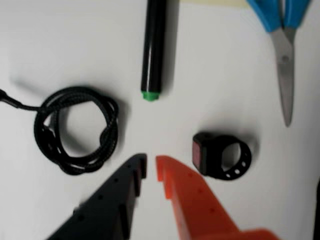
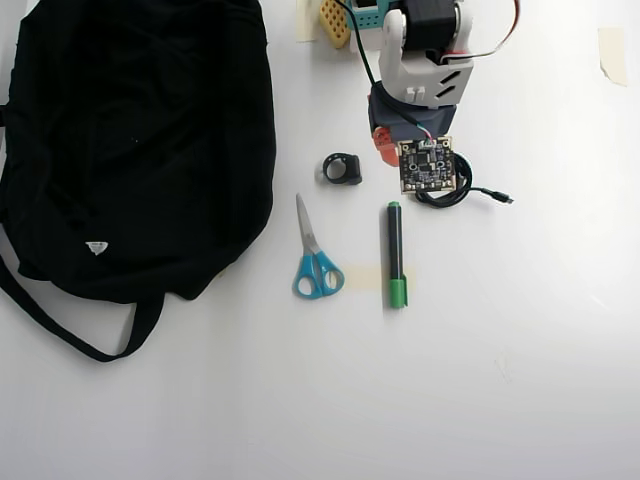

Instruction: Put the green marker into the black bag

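Observation:
The green marker (image 2: 394,250) lies on the white table right of centre in the overhead view, with its green cap toward the near edge. In the wrist view its black barrel (image 1: 153,45) runs down from the top edge and its small green end points at my gripper. My gripper (image 1: 151,166), with one black and one orange finger, hovers just short of that end. Its jaws stand nearly together with nothing between them. The black bag (image 2: 130,140) fills the left of the overhead view, well away from the marker. My arm (image 2: 420,70) hides the fingertips in the overhead view.
Blue-handled scissors (image 2: 315,262) lie left of the marker and also show in the wrist view (image 1: 284,55). A black ring with a red face (image 1: 220,156) sits left of the gripper, and a coiled black cable (image 1: 75,131) sits to its right. The bag's strap (image 2: 60,325) trails toward the front.

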